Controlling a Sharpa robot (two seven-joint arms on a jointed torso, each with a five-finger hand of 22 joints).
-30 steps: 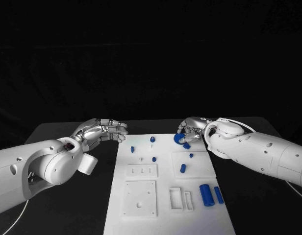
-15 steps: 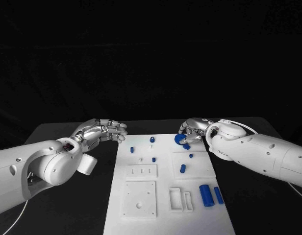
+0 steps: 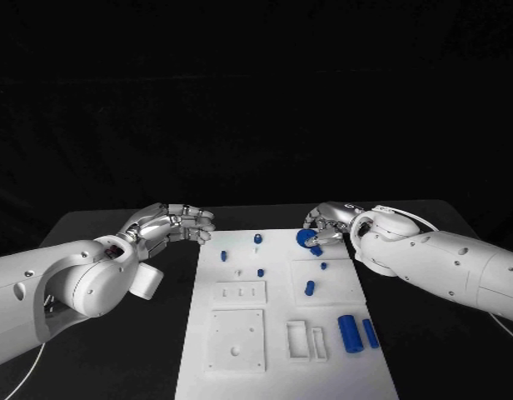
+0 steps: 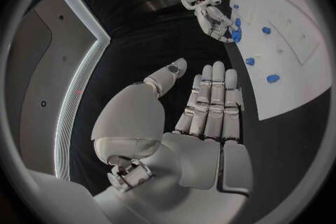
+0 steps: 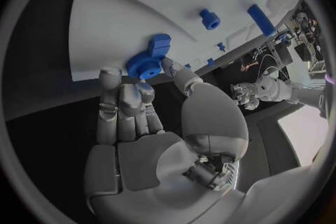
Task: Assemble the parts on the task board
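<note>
Blue gear (image 3: pixel 306 237) at the task board's (image 3: pixel 239 377) far right corner, pinched by the right hand (image 3: pixel 329 222); left hand (image 3: pixel 172 223) empty, fingers apart.

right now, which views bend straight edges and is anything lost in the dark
Both wrist views are fisheye circles: the task board edge curves in the left wrist view and bows in the right wrist view. The head view keeps it straight, but the black table fades into the dark backdrop.

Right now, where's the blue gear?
In the head view the blue gear is at the far right corner of the task board, pinched in the right hand, with a small blue peg to its left.
</note>
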